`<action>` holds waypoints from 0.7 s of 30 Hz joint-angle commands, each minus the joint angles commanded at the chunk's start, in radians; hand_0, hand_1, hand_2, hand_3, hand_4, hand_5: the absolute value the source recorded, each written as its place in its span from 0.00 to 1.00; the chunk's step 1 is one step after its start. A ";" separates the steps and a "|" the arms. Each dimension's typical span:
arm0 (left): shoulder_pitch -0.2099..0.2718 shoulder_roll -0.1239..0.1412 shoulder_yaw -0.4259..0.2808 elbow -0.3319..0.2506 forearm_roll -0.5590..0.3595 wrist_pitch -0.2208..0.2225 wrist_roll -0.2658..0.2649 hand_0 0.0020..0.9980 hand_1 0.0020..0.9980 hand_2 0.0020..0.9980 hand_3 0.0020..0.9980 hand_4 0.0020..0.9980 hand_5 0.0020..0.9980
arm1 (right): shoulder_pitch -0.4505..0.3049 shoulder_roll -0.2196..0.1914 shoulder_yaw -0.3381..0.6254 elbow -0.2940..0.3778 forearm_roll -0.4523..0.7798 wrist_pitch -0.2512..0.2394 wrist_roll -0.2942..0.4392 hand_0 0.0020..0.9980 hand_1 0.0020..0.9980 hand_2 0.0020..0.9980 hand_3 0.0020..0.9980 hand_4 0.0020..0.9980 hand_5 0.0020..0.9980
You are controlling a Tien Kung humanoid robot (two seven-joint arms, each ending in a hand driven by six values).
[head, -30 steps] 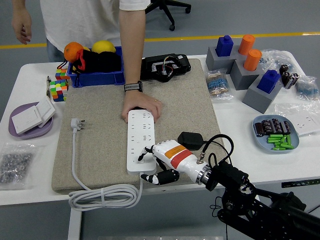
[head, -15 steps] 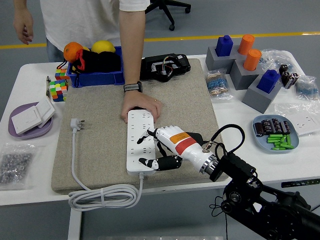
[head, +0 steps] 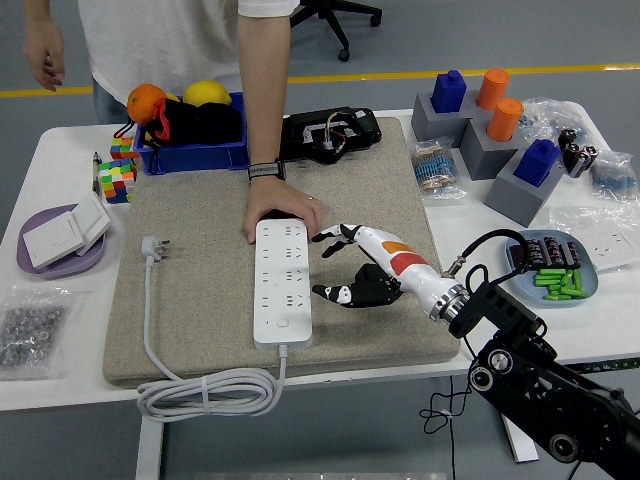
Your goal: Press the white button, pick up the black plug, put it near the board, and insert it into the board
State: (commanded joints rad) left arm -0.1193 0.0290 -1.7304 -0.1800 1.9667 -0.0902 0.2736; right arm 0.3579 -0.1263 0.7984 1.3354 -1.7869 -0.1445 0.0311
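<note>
Your white power strip (head: 281,283) lies lengthwise on the beige felt mat (head: 200,290), its white button (head: 283,322) at the near end, uncovered. The black plug (head: 378,286) sits on the mat just right of the strip, under the right hand (head: 362,266); that hand is white with black fingertips, thumb and fingers arched open over the plug, and you cannot tell whether they grip it or only touch it. One fingertip reaches toward the strip's right edge.

At the strip's far end a person's hand (head: 280,215) holds it between thumb and fingers, wrist wearing a dark watch (head: 266,171). The strip's white cable (head: 205,390) runs off the near end, coils at the mat's front edge and runs up the left side to a white wall plug (head: 154,248).

The mat covers the middle of the white table (head: 60,380). Left: purple plate (head: 42,268) with white switches, bagged screws (head: 30,330), colour cube (head: 113,172), blue bin (head: 190,150) with fruit. Far side: black case (head: 330,133). Right: grey blocks (head: 500,150) holding blue and orange pegs, blue tray (head: 590,288) of green parts.

Beyond is grey floor, a yellow line (head: 450,72) and an office chair base (head: 335,15).
</note>
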 joint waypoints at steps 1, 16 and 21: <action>0.000 0.000 0.000 0.000 0.000 0.000 0.000 0.83 0.79 0.75 0.79 0.57 0.48 | -0.003 0.000 0.006 -0.002 -0.008 0.003 -0.005 0.92 0.92 0.91 0.90 1.00 0.38; 0.002 -0.002 0.002 0.000 -0.002 0.000 0.000 0.82 0.79 0.75 0.79 0.57 0.48 | -0.057 -0.010 0.087 -0.057 -0.035 -0.042 0.040 0.86 0.89 0.87 0.51 1.00 0.27; 0.001 -0.002 0.003 0.000 -0.001 0.000 -0.001 0.82 0.79 0.75 0.79 0.57 0.48 | -0.062 -0.010 0.107 -0.069 -0.039 -0.048 0.048 0.86 0.89 0.87 0.51 1.00 0.27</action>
State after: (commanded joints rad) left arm -0.1188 0.0269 -1.7276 -0.1800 1.9658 -0.0900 0.2727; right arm 0.2956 -0.1368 0.9058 1.2663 -1.8262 -0.1923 0.0792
